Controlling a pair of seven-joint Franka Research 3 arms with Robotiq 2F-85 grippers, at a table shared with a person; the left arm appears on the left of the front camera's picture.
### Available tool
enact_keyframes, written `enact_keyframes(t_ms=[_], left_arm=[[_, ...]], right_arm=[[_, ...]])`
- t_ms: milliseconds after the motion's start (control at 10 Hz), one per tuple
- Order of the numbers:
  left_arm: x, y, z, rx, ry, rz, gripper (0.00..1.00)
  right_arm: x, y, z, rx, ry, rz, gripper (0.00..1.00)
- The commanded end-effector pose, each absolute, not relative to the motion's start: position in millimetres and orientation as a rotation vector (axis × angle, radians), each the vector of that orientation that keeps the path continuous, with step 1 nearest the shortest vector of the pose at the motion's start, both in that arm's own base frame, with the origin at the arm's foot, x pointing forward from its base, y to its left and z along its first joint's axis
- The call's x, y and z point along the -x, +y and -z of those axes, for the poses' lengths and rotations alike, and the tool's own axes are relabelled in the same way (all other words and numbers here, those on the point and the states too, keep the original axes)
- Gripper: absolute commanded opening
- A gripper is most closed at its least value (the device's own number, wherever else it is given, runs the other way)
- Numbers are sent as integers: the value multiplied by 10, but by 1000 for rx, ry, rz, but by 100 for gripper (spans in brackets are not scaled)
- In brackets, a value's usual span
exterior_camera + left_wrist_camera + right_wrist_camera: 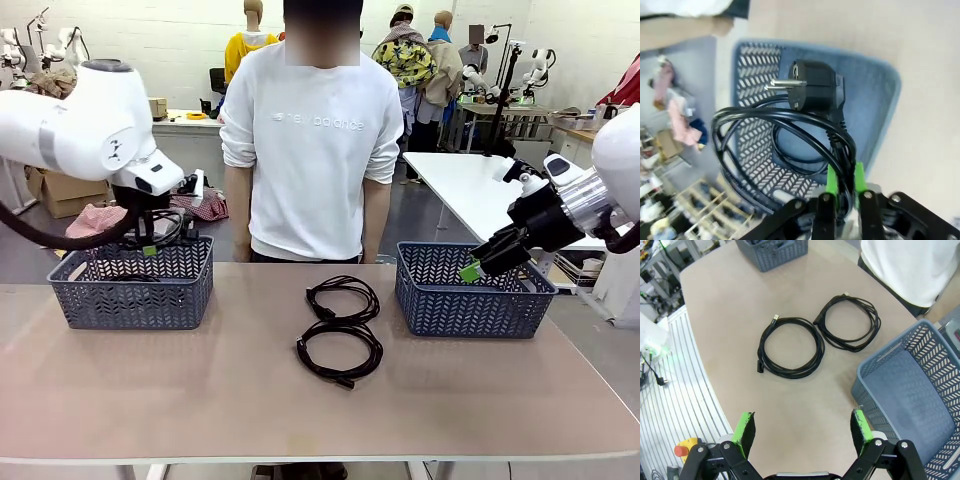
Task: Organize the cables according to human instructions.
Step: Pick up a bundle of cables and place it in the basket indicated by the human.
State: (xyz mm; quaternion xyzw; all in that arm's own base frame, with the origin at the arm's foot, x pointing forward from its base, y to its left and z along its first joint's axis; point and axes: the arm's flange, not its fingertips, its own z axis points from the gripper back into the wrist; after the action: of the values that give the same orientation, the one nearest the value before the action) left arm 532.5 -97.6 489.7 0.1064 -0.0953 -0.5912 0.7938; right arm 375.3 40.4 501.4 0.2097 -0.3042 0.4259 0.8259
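Note:
My left gripper (150,248) is shut on a coiled black cable (172,234) and holds it just above the left basket (130,295). In the left wrist view the green pads (831,181) pinch the coil (740,125), whose black plug (815,92) hangs over the basket floor (875,100). Two more cable coils lie mid-table, one farther (343,297) and one nearer (340,352). My right gripper (475,268) hovers open and empty near the right basket. The right wrist view shows the gripper (803,432) above bare table, with both coils (790,345) (850,322) beyond it.
A person in a white sweatshirt (310,150) stands at the far edge, arms down, between the baskets. The right basket (910,390) has nothing in it. Bare tabletop (200,390) lies in front of the coils.

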Motion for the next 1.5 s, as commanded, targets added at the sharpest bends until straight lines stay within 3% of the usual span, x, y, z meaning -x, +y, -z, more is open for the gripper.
enact_keyframes(t_ms=[0,900,1000,1400], left_arm=[[-5373,-868,-4776,-212,-234,1263,0],[-5681,-768,-4555,-211,-241,1207,0],[-5696,-767,-4544,-208,-238,1212,23],[-5722,-761,-4555,-202,-252,1180,61]], right_arm=[[-3789,391,-5013,-472,-671,-922,100],[-3789,391,-5013,-472,-671,-922,100],[-3789,391,-5013,-472,-671,-922,100],[-3789,391,-5013,-472,-671,-922,100]])
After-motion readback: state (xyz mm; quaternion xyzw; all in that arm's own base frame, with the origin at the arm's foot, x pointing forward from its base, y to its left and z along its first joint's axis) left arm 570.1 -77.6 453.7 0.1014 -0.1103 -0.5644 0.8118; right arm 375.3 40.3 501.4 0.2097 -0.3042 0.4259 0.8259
